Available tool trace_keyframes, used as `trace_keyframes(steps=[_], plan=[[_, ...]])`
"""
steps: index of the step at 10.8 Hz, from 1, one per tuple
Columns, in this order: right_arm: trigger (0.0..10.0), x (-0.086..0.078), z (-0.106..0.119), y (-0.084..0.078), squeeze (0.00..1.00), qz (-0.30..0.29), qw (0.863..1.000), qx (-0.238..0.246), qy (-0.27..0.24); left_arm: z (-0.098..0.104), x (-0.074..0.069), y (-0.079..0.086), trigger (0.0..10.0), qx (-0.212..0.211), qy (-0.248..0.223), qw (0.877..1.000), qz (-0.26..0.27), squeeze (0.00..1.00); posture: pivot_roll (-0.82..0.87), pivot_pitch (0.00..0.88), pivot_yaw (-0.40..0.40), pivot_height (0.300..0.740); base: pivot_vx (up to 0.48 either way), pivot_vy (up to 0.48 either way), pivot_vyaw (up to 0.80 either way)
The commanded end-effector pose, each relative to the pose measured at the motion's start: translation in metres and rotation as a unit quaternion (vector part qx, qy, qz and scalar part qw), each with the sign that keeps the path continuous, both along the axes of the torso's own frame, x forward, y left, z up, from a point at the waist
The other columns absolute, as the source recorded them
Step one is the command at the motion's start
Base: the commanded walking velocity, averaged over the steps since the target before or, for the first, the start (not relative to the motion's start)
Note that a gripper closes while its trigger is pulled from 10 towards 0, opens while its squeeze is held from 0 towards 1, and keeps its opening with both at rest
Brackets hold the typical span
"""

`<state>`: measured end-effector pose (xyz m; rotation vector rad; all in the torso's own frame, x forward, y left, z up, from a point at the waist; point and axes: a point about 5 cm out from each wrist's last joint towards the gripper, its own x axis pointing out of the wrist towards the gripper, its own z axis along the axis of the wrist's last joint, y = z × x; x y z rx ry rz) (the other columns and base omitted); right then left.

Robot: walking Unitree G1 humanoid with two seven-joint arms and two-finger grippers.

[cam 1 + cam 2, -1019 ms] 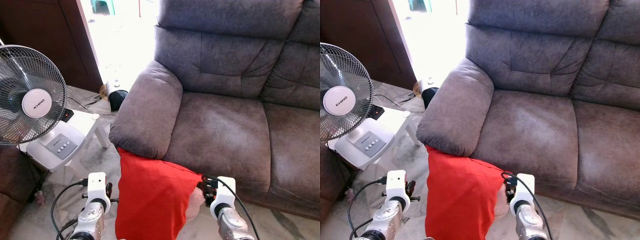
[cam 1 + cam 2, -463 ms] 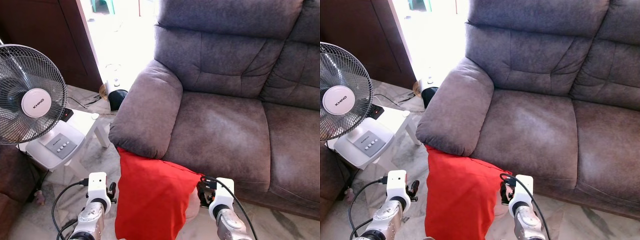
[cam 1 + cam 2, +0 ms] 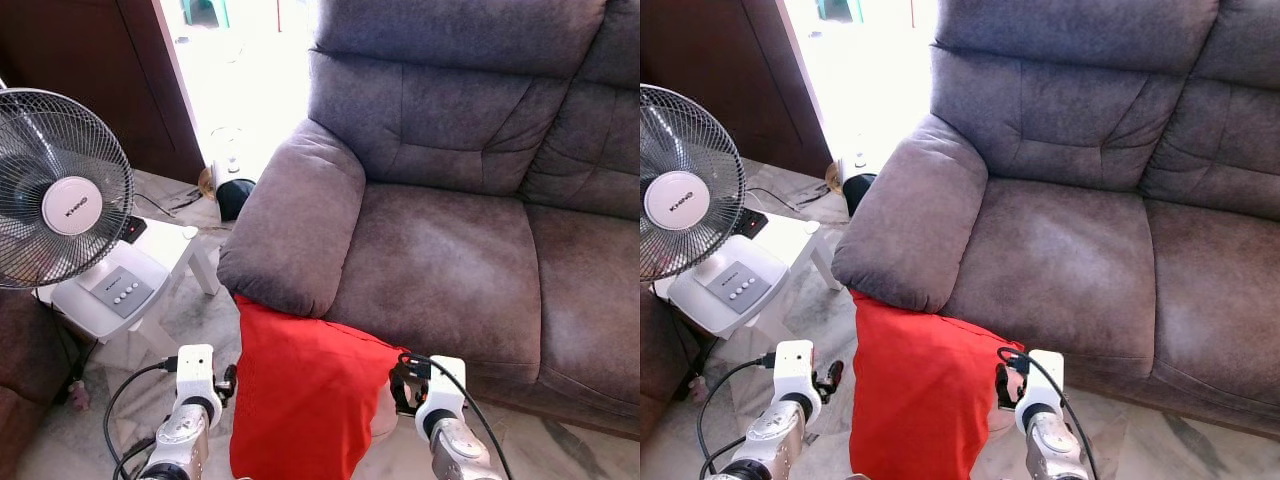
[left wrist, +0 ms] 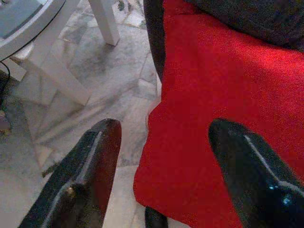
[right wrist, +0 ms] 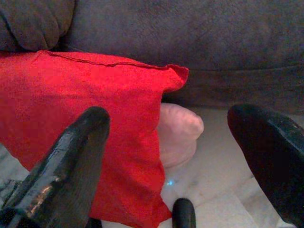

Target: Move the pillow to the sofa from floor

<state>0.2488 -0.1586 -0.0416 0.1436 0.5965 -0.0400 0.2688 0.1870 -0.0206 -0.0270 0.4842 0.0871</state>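
Your left gripper (image 4: 164,156) has its two black fingers spread wide with nothing between the pads; its view shows the edge of the red pillow (image 3: 300,395) lying across the gap, one finger over the marble floor (image 4: 95,85) and the other over the red cloth. Your right gripper (image 5: 168,156) is likewise spread wide and empty, with the pillow's other edge and a pale pink object (image 5: 178,133) behind it lying between its fingers.

The pillow stands upright on the floor between your two grippers, leaning against the front of the brown sofa (image 3: 450,200), its top edge tucked under the armrest (image 3: 295,225). It is plain bright red fabric with a stitched seam along the top and a pointed upper corner on your right side.

Compared with a second ago, both grippers have shifted slightly towards the pillow's sides; the pillow itself has not shifted. A standing fan (image 3: 65,205) sits on a white stool (image 3: 150,285) off to your left.
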Motion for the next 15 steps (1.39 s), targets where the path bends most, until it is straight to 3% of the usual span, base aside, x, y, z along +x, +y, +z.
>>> trace_keyframes(steps=[1,14,15], plan=[[10.0,-0.0051,-0.0039,0.0011,0.00,0.003,1.000,-0.001,0.010,-0.0064,-0.0067,0.0030,10.0,0.005,0.022,1.000,0.005,0.00,0.07,0.160,-0.001,0.740,0.000,0.000,0.00],[10.0,-0.0101,-0.0084,0.0016,0.00,0.014,0.999,-0.006,0.029,-0.0071,-0.0077,0.0023,10.0,-0.002,0.021,1.000,0.003,0.00,0.07,0.155,0.002,0.740,0.000,0.000,0.00],[10.0,-0.0118,-0.0097,0.0009,0.00,0.014,0.999,-0.007,0.033,-0.0072,-0.0079,0.0023,10.0,-0.002,0.021,1.000,0.003,0.00,0.07,0.159,0.001,0.720,0.000,0.000,0.00]])
